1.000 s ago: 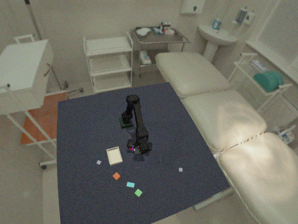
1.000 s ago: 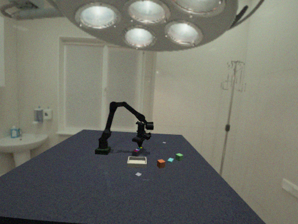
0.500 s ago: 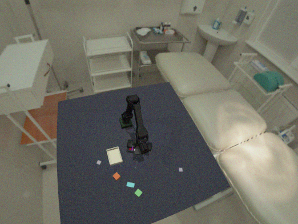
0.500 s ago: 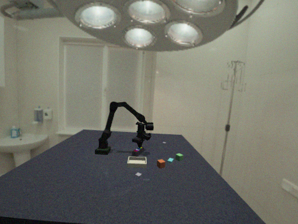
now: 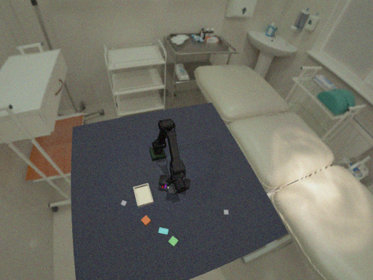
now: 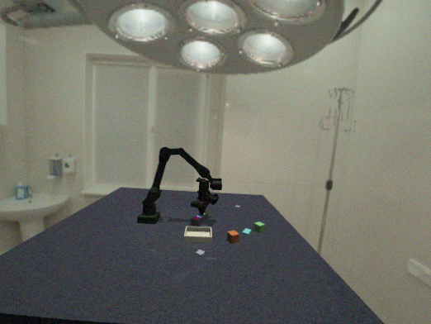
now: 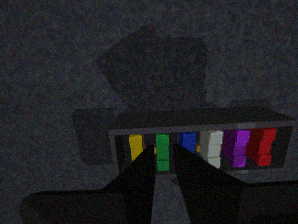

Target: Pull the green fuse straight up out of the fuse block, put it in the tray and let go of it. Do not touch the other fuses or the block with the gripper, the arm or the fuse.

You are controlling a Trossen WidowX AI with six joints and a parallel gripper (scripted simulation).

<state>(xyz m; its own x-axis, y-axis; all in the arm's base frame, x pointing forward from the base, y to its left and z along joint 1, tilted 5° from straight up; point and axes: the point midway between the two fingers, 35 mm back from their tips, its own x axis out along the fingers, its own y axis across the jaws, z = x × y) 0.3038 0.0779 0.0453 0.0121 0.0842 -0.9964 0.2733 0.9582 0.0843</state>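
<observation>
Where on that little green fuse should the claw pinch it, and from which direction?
Probably the top end of the green fuse, coming straight down from above. It stands upright in the fuse block, packed between the yellow fuse and blue fuse, so only its top looks free. The claw is lined up with it, fingers narrowly apart, holding nothing.
</observation>
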